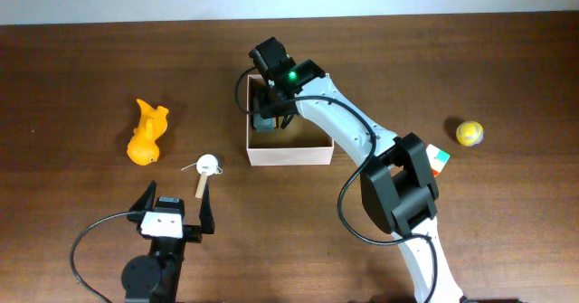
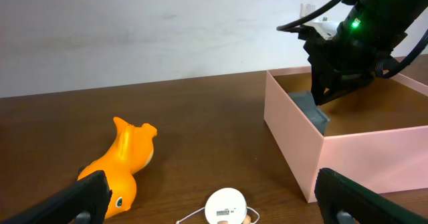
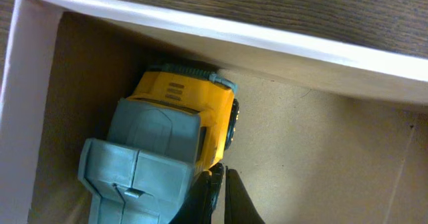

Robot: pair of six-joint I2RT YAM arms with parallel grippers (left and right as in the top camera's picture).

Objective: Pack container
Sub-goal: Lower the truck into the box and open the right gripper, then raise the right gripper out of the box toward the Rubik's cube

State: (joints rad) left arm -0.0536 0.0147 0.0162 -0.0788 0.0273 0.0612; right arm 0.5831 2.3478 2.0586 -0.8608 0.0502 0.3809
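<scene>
The container, a shallow pink-walled box with a tan floor, sits at the table's middle. A yellow and grey toy truck lies inside it against the far-left corner. My right gripper is down inside the box, shut, its tips beside the truck's yellow cab; I see nothing between them. From above, the right gripper covers most of the truck. My left gripper is wide open near the front edge, holding nothing. The left wrist view shows the container ahead on the right.
An orange dolphin-like toy lies left of the box. A white disc on a string with a small wooden stick rests just ahead of the left gripper. A yellow ball and a colour cube lie at the right.
</scene>
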